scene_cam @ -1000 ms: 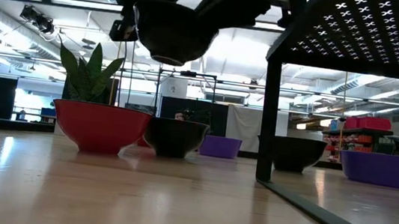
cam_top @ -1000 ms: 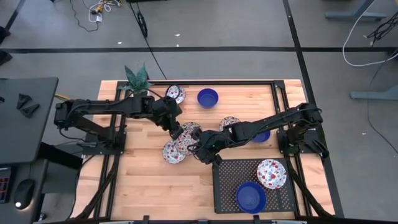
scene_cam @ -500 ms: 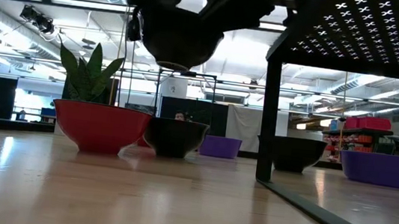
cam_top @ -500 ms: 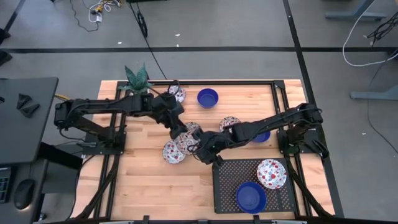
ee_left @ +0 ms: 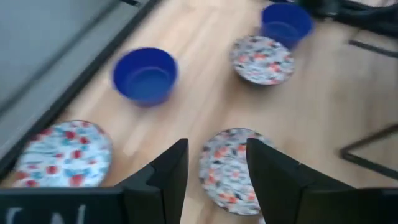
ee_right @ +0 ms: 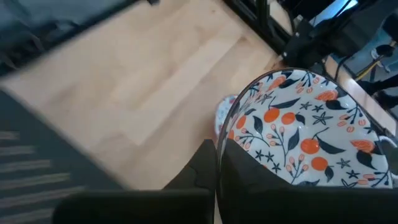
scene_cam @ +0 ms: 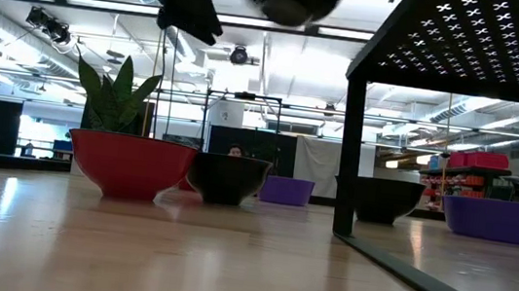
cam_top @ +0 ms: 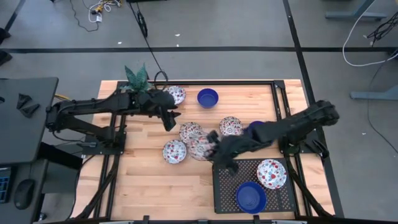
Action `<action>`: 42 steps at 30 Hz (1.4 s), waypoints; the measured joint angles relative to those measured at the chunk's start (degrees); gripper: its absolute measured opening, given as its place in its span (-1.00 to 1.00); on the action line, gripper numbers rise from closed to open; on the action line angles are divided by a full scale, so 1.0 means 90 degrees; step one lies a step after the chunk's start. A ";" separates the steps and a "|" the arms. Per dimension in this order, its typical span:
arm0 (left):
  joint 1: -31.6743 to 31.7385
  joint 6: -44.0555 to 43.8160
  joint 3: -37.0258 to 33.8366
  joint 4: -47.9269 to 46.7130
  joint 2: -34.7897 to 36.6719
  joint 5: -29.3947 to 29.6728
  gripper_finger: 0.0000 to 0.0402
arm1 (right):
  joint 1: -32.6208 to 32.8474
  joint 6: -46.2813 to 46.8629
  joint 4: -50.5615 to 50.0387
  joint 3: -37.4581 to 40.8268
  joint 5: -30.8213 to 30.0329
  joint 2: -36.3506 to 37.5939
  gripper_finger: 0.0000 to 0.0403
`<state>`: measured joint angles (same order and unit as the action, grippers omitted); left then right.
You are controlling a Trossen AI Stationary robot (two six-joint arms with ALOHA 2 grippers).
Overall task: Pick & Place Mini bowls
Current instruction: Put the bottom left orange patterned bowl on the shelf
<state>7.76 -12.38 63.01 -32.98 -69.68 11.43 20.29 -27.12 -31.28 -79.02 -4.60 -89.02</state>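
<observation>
The pale wooden plank table carries a black perforated metal tray at its near right corner, with one white floral mini bowl and one glossy cobalt blue mini bowl sitting inside it. The right gripper hangs just off the tray's left edge, its fingers clamped narrowly on the rim of a floral-patterned bowl held tilted above the boards; from above, the arm covers much of that bowl. The right wrist view shows its glazed inside, orange berries and dark sprigs on white.

The left gripper hovers over the table's middle-left with its dark fingers spread moderately apart, holding nothing. Beneath it sit more floral bowls: one near the green plant at the back, two in the middle, and one nearer the front. A blue bowl stands at the back; another blue one is mostly hidden under the right arm.

In the low view the bowls show only as dark, red or purple silhouettes.
</observation>
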 joint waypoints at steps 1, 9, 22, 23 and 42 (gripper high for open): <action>-0.0091 0.0000 -0.0096 0.0011 0.0061 0.0239 -0.17 | 0.0161 0.0257 -0.0139 0.0000 -0.0064 0.0170 -0.96; -0.0923 -0.0550 -0.1211 0.1144 0.0159 0.0769 -0.18 | 0.1486 0.2650 -0.1078 -0.0007 -0.0737 0.0827 -0.96; -0.1574 -0.0861 -0.2293 0.2947 0.0146 0.1261 -0.18 | 0.2096 0.4649 -0.1348 -0.0007 -0.1034 0.0207 -0.96; -0.1596 -0.0860 -0.2293 0.2954 0.0146 0.1315 -0.18 | 0.2095 0.4699 -0.1358 -0.0007 -0.1002 0.0172 -0.96; -0.1640 -0.0828 -0.2296 0.2995 0.0146 0.1395 -0.18 | 0.2096 0.4770 -0.1391 0.0153 -0.0749 0.0031 -0.95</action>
<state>-7.01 -19.83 42.35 -6.02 -68.36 23.99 39.16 15.81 -43.80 -77.65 -11.35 -88.75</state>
